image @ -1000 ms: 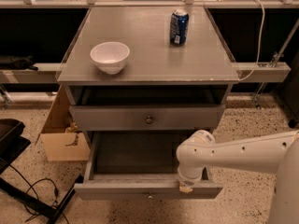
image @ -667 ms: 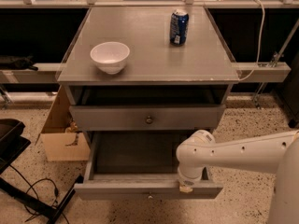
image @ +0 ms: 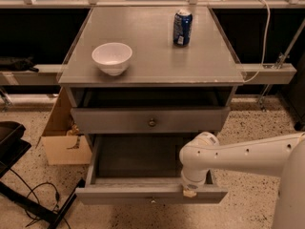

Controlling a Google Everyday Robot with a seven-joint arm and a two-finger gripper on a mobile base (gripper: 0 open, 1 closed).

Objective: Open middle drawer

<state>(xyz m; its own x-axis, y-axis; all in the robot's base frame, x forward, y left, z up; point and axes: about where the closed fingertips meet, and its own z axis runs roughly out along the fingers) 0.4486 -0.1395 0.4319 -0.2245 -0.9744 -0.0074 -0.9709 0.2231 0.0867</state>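
Still, nothing moved: gripper (image: 189, 192) at front edge of bottom drawer (image: 119, 194)

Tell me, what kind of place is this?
Probably a lab or test area, not a home: a grey drawer cabinet on a speckled floor, a loose cable behind, a cardboard box beside it. The robot's tool sits at the front of the pulled-out drawer.

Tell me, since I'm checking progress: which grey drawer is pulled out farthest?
The lower grey wooden drawer, its dark inside fully exposed, with the hand at its front edge. The grey drawer above it is barely out, if at all.
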